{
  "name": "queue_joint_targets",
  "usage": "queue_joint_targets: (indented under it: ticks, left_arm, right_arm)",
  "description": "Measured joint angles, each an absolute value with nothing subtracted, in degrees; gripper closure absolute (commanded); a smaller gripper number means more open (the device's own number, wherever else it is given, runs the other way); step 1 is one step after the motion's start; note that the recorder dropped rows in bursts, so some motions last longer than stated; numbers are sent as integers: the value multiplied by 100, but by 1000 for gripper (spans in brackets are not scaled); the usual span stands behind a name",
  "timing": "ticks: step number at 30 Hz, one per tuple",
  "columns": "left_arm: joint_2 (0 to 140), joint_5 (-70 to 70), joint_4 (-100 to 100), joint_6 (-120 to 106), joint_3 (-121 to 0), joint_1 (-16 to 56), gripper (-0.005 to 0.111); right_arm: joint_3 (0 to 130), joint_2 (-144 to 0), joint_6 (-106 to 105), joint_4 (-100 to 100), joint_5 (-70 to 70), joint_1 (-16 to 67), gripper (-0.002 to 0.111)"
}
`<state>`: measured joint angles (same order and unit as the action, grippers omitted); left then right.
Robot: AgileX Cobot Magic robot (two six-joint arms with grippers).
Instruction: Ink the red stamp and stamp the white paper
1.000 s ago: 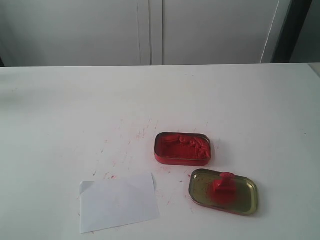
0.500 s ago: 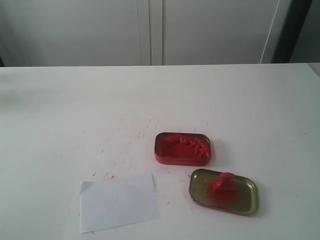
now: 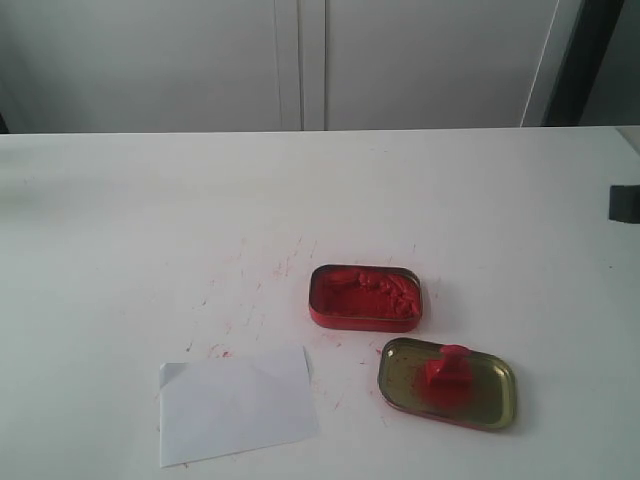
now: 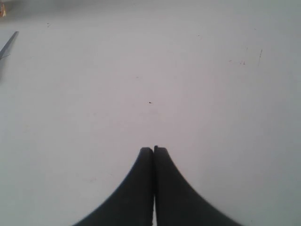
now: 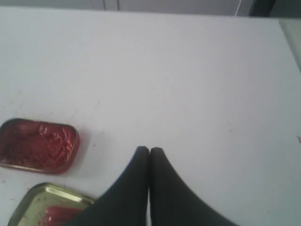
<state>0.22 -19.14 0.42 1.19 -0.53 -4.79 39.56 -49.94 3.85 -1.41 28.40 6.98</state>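
One white paper nearest, front left, flat on table. One red stamp upright in one gold lid, front right. One open red ink tin just behind lid. Two claws: left gripper, right gripper, both pressed together, holding nothing.

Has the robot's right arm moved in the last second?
Yes. A dark part of the right arm now shows at the view's right edge, coming in toward the ink tin; earlier it was absent.
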Motion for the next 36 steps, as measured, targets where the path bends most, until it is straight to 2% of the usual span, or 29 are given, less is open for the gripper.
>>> queue_joint_targets:
  ticks: [15, 36]
  left_arm:
    - [22, -1914, 42, 119, -53, -479, 107]
    - [22, -1914, 42, 119, -53, -479, 107]
  right_arm:
    - [4782, -7163, -52, -141, 3726, 698, 108]
    - [5610, -8999, -1218, 512, 4463, 698, 108]
